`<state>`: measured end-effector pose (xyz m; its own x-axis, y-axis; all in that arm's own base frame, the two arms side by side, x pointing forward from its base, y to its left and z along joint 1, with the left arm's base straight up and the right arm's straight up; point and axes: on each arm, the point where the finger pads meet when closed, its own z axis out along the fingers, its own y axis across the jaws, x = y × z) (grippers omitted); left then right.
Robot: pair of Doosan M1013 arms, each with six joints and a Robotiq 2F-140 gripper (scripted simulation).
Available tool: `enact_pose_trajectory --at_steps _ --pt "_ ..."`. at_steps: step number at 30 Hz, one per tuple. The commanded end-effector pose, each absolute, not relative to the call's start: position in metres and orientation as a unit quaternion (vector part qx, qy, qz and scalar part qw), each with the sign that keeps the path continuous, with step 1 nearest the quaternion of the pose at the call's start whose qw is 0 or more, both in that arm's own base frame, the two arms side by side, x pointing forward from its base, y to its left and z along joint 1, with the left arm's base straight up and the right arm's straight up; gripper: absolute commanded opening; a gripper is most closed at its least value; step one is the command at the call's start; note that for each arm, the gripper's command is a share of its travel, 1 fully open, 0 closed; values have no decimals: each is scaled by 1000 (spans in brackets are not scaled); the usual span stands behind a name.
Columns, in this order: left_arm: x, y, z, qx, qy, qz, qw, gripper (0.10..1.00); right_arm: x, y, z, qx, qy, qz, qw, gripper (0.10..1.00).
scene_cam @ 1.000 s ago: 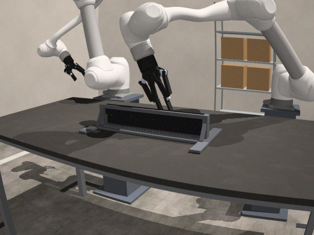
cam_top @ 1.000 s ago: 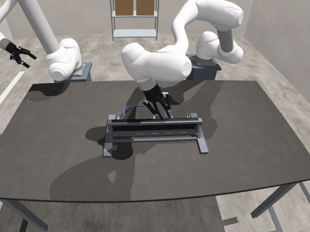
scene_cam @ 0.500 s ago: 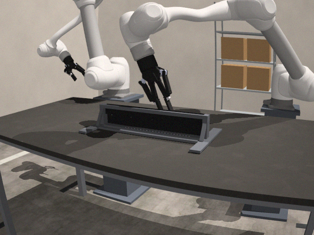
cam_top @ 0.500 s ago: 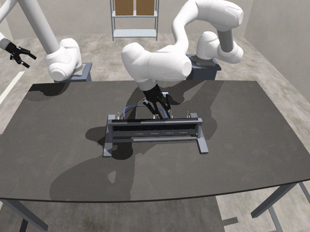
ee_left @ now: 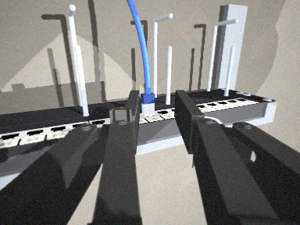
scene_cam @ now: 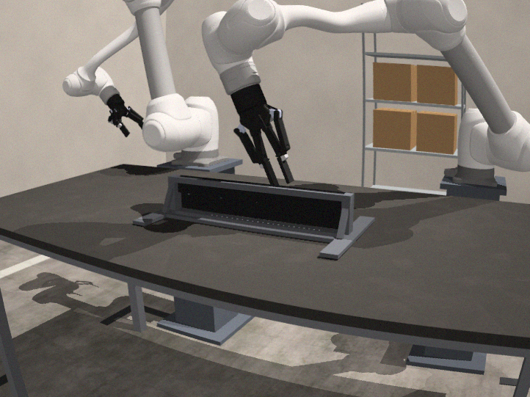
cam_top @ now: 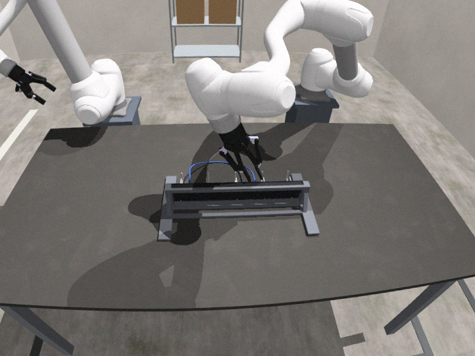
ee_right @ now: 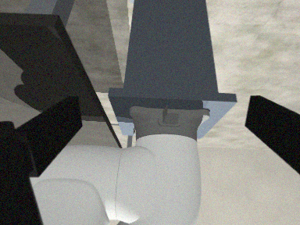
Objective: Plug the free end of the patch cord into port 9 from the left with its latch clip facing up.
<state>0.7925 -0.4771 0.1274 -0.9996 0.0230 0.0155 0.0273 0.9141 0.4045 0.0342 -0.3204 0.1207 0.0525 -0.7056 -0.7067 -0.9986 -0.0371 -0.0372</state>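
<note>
blue plug (ee_left: 148,98) points at port row (ee_left: 33,137), long axis crosswise; left pincer (cam_top: 256,180) (scene_cam: 282,183) (ee_left: 159,113), right pincer (cam_top: 48,95) (scene_cam: 134,130) (ee_right: 164,113) released.

Light: moderately bright, source not visible | Shadows: dark, mostly crisp, across the table (cam_top: 356,229) (scene_cam: 420,277); post silhouettes on the left wrist view's backdrop | Highlights: right wrist view's white arm (ee_right: 172,176) pale | Grain: fine, all views | Distortion: table's front edge bows, top and exterior
</note>
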Motion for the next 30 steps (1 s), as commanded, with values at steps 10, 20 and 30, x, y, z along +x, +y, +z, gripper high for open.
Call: enact_pose_trajectory --at_steps 10,20,30 --pt "793 -477 161 -13 -978 -206 4 301 34 -321 121 -670 636 263 278 1000" --pt "793 -477 181 -13 -978 -206 4 301 34 -321 121 -670 636 263 278 1000" --pt "793 -477 188 -13 -978 -206 4 301 34 -321 121 -670 636 263 278 1000"
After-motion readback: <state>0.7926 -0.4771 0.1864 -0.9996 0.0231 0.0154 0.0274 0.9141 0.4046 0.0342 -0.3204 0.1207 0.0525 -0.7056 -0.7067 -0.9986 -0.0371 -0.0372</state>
